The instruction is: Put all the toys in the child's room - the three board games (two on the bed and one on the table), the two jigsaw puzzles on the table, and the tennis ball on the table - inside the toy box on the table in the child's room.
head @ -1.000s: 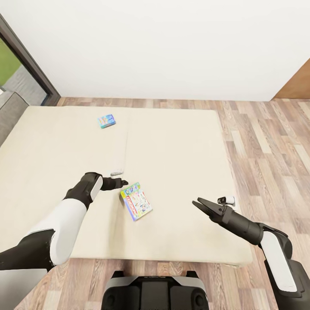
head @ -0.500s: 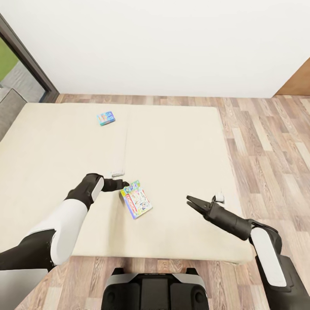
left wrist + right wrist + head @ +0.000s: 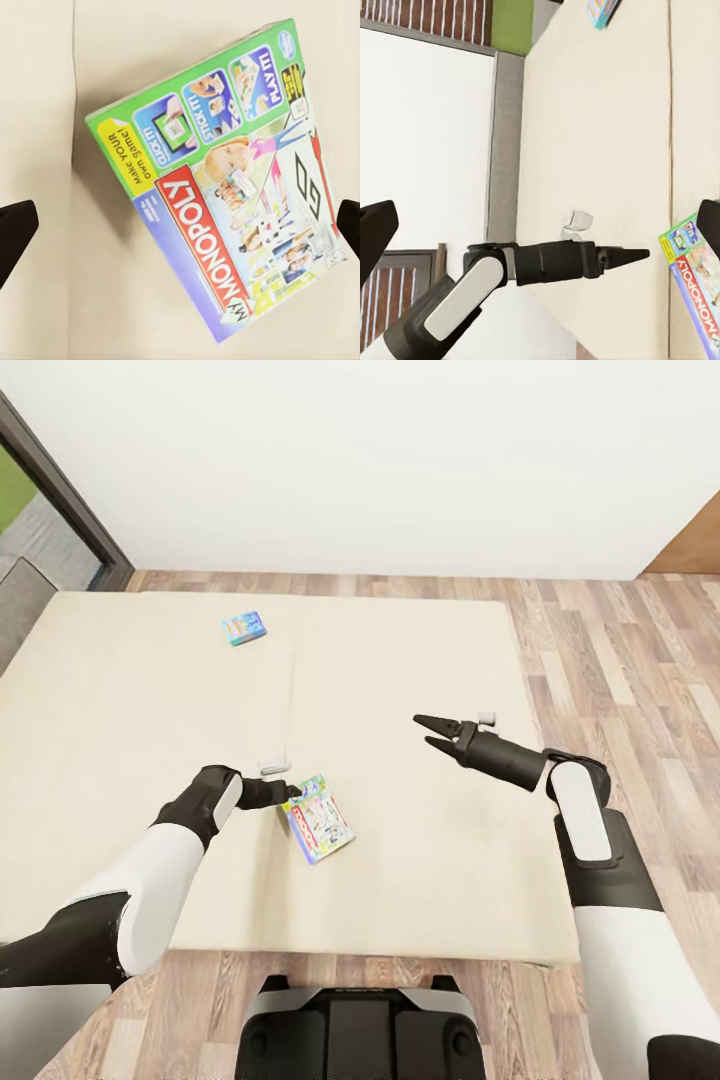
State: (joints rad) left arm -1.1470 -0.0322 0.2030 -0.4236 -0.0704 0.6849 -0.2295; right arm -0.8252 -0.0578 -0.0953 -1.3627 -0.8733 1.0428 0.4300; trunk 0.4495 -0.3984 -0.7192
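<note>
A green-edged board game (image 3: 316, 819) lies flat on the bed (image 3: 420, 660), its long side running diagonally. The left pincer (image 3: 292, 792) hovers over its far-left corner, fingers spread wide around it. The right pincer (image 3: 428, 731), open and empty, hovers well apart.

Left arm (image 3: 510, 274) stretches across the lower middle, its claw (image 3: 630, 256) over the beige bed (image 3: 600, 135). MONOPOLY box (image 3: 694, 281) sits lower right, blue game box (image 3: 601, 10) up top.

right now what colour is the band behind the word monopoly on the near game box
Red, with white letters, on the game box; the left wrist view shows it best.
</note>
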